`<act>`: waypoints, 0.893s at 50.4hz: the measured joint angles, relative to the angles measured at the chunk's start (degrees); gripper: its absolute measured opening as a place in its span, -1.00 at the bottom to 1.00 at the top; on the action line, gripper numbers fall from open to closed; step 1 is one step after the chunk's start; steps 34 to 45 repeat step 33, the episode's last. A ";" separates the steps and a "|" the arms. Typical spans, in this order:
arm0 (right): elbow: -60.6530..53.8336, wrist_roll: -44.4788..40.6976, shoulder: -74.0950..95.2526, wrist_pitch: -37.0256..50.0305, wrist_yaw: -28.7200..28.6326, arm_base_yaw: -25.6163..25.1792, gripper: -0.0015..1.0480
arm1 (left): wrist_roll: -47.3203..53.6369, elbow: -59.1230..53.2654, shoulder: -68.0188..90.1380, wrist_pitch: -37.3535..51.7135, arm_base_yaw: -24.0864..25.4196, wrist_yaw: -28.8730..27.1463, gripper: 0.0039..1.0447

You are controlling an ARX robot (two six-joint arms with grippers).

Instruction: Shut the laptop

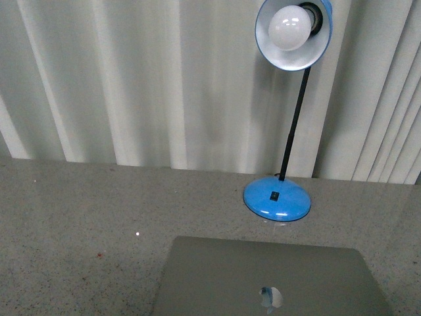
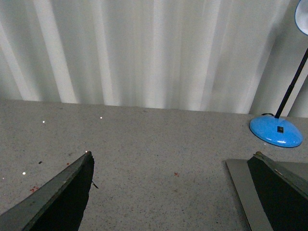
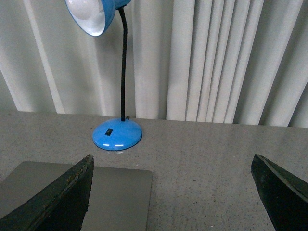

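The laptop (image 1: 263,276) lies shut and flat on the grey speckled table, its grey lid up with the shiny apple logo showing, at the bottom centre of the front view. Neither arm shows in the front view. In the left wrist view my left gripper (image 2: 173,192) is open over bare table, and a lid corner of the laptop (image 2: 245,187) sits beside one finger. In the right wrist view my right gripper (image 3: 173,192) is open too, with the lid corner of the laptop (image 3: 120,192) next to one finger. Nothing is between either pair of fingers.
A blue desk lamp stands just behind the laptop: its round base (image 1: 277,199) rests on the table and its shade with a white bulb (image 1: 293,29) hangs above. The lamp base (image 2: 275,131) (image 3: 117,134) shows in both wrist views. White pleated curtains close off the back.
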 joint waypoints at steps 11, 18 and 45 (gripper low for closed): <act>0.00 0.00 0.00 0.00 0.00 0.00 0.86 | 0.00 0.00 -0.02 0.00 0.00 0.00 0.87; 0.00 0.00 0.00 0.00 0.00 0.00 0.86 | 0.00 0.00 0.00 0.00 0.00 0.00 0.87; 0.00 0.00 0.00 0.00 0.00 0.00 0.86 | 0.00 0.00 -0.02 0.00 0.00 0.00 0.87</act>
